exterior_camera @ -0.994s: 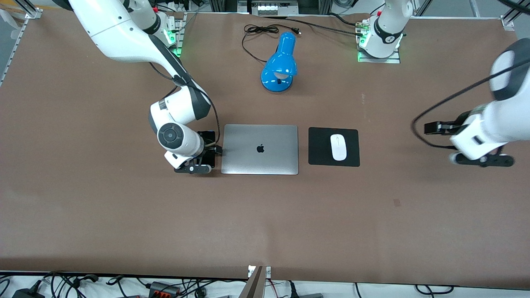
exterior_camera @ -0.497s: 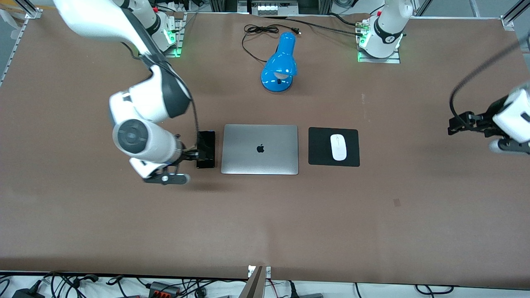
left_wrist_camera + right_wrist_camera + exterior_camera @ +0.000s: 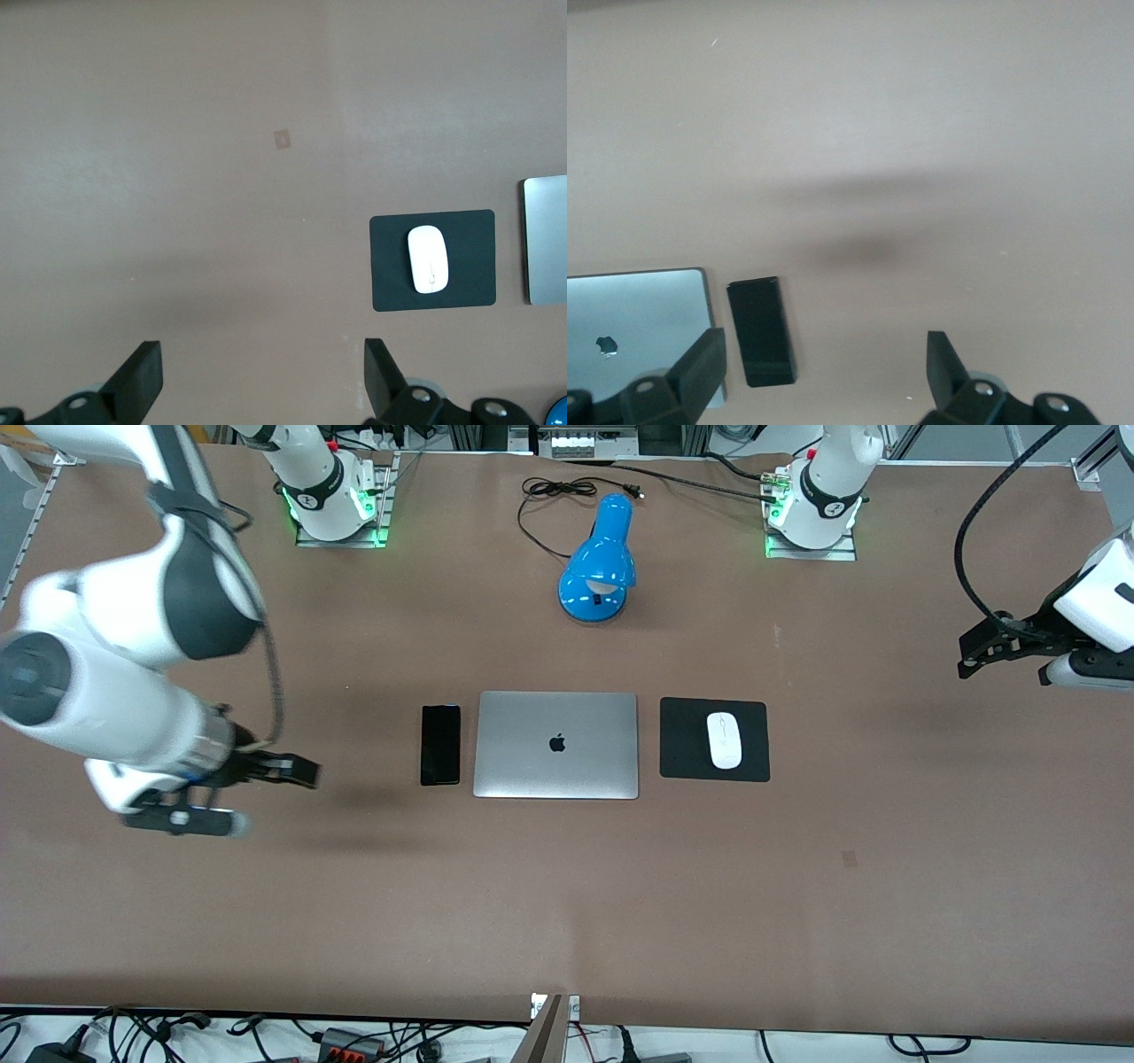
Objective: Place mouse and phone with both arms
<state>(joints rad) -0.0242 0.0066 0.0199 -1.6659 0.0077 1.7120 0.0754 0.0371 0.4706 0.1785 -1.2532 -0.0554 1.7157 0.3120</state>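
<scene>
The phone [image 3: 440, 744] lies flat on the brown table [image 3: 567, 886]; left tool [image 3: 973, 657] and right tool [image 3: 297, 771] gape.

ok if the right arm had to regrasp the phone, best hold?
Probably top-down across the phone's two long edges near mid-length. It lies flat on the table, so only its thin sides offer a grip. The edge facing the laptop has just a narrow gap, leaving one finger little room. The right tool is open over bare table toward its arm's end; the left tool waits, open.
</scene>
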